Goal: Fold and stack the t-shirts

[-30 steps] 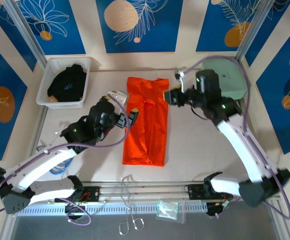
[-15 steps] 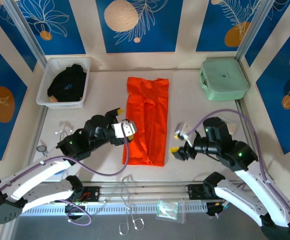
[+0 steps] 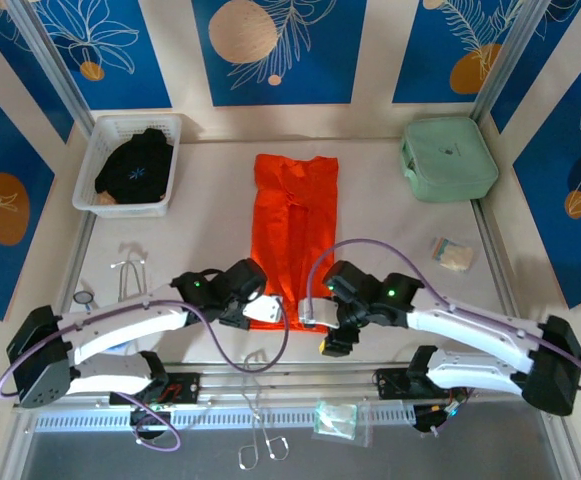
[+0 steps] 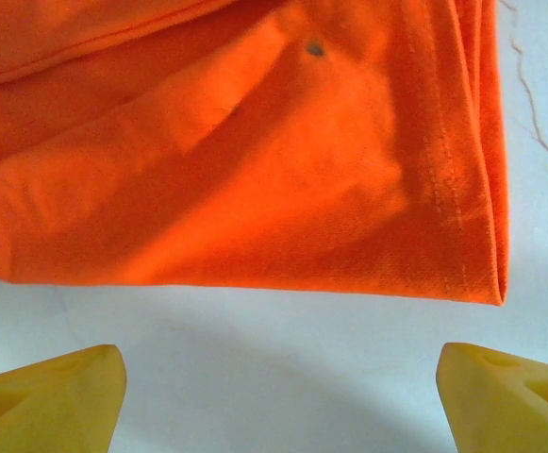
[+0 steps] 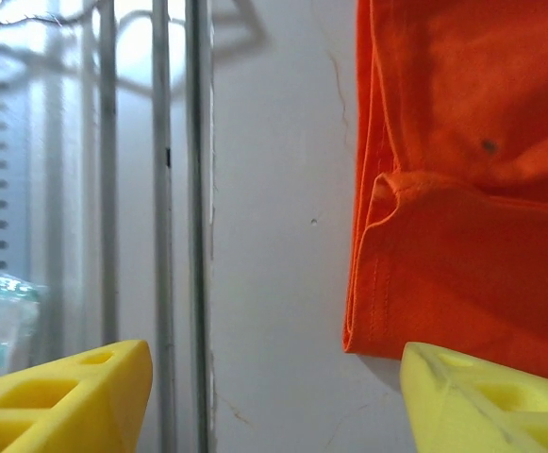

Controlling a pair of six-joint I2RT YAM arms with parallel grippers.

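Left wrist | orange t-shirt [image 4: 255, 160] hem just beyond left end effector [image 4: 275, 401] | released | right end effector [image 5: 274, 396] released

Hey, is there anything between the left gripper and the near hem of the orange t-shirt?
Nothing visible. In the left wrist view the left gripper, fingers open, sits just short of the hem of the orange t-shirt, with only bare white table between them.
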